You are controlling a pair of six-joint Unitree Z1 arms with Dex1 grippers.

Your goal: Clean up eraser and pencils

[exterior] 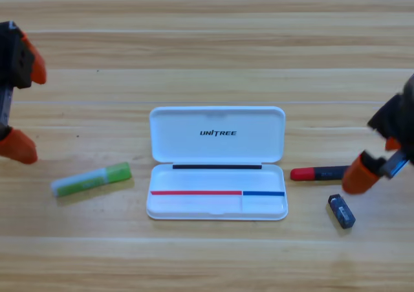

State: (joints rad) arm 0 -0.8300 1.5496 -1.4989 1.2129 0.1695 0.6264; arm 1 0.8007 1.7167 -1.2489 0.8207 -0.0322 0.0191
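Eraser [341,211]: flat on the wooden table [207,39], lower right, set at a diagonal, paler label facing up. Located just right of the white Unitree pencil case [194,206] and just below the red-and-black pencil [318,173], apart from both. Not gripped.

Red-and-black pencil: flat on the table, lying horizontally, red end close to the right edge of the case tray without touching it. Right end hidden under the right gripper [375,159].

Green-and-white pencil [92,180]: flat on the table, left of the case, slightly tilted, green end up and toward the case, white end pointing left. Near the case, not touching. Not gripped.

White Unitree pencil case: centre of the table, open, lid folded flat away from the tray, logo facing up. None of the three items inside the tray.

Left gripper [31,111]: at the left edge of the view, partly cut off, orange jaws spread wide, holding nothing. Positioned above and left of the green-and-white pencil, well apart from it.

Right gripper: at the right edge, partly cut off, over the right end of the red-and-black pencil, just above the eraser. Opening width: cannot tell. Contact with the pencil: cannot tell.
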